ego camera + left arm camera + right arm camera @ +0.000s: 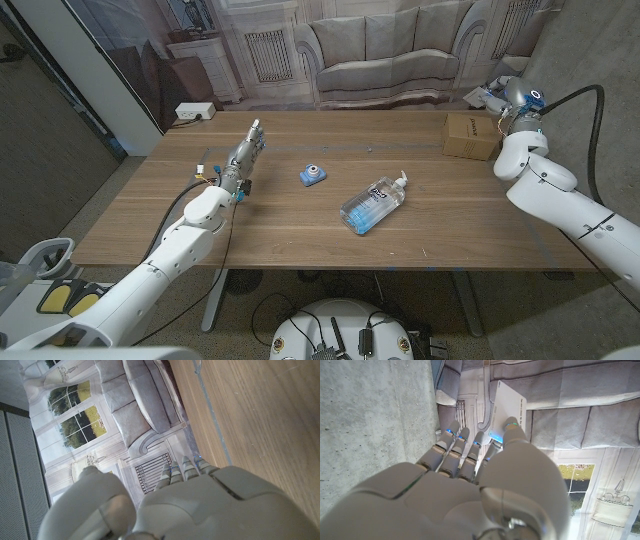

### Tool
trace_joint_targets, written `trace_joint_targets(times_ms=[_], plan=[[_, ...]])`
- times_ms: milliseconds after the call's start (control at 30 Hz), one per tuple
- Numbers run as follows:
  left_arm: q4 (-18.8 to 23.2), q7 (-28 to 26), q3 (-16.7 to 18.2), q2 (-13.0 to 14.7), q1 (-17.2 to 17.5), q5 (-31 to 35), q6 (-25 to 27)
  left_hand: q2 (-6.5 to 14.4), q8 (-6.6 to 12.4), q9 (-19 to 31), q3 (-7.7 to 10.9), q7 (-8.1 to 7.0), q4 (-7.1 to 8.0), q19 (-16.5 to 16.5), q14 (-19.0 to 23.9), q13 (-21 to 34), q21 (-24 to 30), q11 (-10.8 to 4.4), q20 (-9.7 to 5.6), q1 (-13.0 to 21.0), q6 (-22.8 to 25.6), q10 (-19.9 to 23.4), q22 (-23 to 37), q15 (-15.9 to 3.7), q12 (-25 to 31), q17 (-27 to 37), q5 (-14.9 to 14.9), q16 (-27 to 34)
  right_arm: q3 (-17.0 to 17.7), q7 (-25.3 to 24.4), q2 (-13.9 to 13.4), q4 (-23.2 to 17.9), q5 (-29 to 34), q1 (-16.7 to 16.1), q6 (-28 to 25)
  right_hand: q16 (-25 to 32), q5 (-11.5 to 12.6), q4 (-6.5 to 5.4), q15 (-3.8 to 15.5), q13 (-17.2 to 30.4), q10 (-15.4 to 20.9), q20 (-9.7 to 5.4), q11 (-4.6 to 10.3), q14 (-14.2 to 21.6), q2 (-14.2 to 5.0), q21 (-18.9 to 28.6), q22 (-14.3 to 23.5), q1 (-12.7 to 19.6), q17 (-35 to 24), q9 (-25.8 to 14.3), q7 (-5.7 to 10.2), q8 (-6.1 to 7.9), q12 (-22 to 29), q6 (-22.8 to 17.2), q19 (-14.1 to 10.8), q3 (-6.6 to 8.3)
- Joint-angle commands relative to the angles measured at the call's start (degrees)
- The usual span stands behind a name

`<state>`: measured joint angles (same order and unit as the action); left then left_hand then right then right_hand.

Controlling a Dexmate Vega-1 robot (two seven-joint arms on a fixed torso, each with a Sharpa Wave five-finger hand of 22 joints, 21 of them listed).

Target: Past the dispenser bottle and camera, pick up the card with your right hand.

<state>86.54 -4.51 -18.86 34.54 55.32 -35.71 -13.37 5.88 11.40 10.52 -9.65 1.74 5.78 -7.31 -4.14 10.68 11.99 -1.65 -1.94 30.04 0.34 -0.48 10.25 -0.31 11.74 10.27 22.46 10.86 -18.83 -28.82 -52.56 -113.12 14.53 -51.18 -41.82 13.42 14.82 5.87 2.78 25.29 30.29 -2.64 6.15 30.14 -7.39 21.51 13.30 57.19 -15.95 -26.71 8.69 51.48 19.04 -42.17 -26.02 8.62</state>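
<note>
Cardboard box (471,135), brown and squat, sits at the far right of the wooden table (300,230), and serves as the landmark. Beyond the box and above its far right corner, the robot's white right hand (507,98) is raised off the table. In the right wrist view this right hand (485,475) pinches a thin white rectangular card (506,410) between its thumb and its other fingers (455,445), whose tips glow blue; the card is lifted clear of the table, against the printed backdrop.

Left of the box and nearer the robot, a clear plastic dispenser bottle (374,204) with a white pump and blue label lies on its side near the table's middle. Farther left of the box, a small blue toy camera (312,176) with a round lens sits on the wood, near the bottle.

Well away from the box, on the far left, the left hand (244,156) reaches forward with fingers straight and holds nothing; in the left wrist view its fingertips (182,467) point toward the backdrop.
</note>
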Motion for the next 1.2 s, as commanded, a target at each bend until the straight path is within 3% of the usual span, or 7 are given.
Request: trace_joint_targets(times_ms=[33,700,1200], plan=[[2.6,-1.0,0.9,1.0,1.1,0.2,0.5,0.1,-0.01,0.2,-0.52,0.29,0.02,-0.4,-0.2,0.1,-0.2,-0.39,-0.93,0.3,0.4,0.4,0.3,-0.12,-0.2,0.2,0.3,-0.2,2.6,2.0,-0.3,-2.2,-3.7,0.4,-0.4,-0.2,-0.1,0.21,7.59,0.2,0.1,-3.07,-0.05,0.3,-0.29,0.5,0.1,0.1,-0.2,-0.2,-0.29,0.59,-0.3,-0.8,0.5,0.16],[3.0,-1.0,1.6,1.7,1.5,0.1,0.6,0.3,-0.03,0.2,-0.65,0.25,-0.02,-0.4,-0.3,0.1,-0.2,-0.29,-0.88,0.5,0.4,0.4,0.3,-0.17,-0.2,0.2,0.3,-0.2,3.1,2.8,-2.8,-5.9,-4.6,1.4,-4.1,-0.2,-0.4,0.27,7.43,0.2,0.2,-2.88,-0.24,0.3,-0.34,0.7,0.0,0.1,-0.1,0.0,-0.47,1.0,-0.6,-0.6,0.7,0.27],[2.3,-0.3,1.4,2.0,0.5,-0.1,1.5,0.4,-0.07,0.2,-0.72,0.18,-0.07,-0.5,-0.3,0.1,-0.2,-0.41,-0.94,0.6,0.3,0.4,0.3,-0.17,-0.2,0.2,0.3,-0.2,4.5,2.2,-2.7,-7.8,-5.7,0.8,-5.3,-0.2,-0.6,0.25,7.47,0.3,0.3,-2.88,-0.24,0.4,-0.39,0.9,-0.1,0.0,-0.1,0.1,-0.36,1.31,-0.8,-0.3,0.8,0.34]])
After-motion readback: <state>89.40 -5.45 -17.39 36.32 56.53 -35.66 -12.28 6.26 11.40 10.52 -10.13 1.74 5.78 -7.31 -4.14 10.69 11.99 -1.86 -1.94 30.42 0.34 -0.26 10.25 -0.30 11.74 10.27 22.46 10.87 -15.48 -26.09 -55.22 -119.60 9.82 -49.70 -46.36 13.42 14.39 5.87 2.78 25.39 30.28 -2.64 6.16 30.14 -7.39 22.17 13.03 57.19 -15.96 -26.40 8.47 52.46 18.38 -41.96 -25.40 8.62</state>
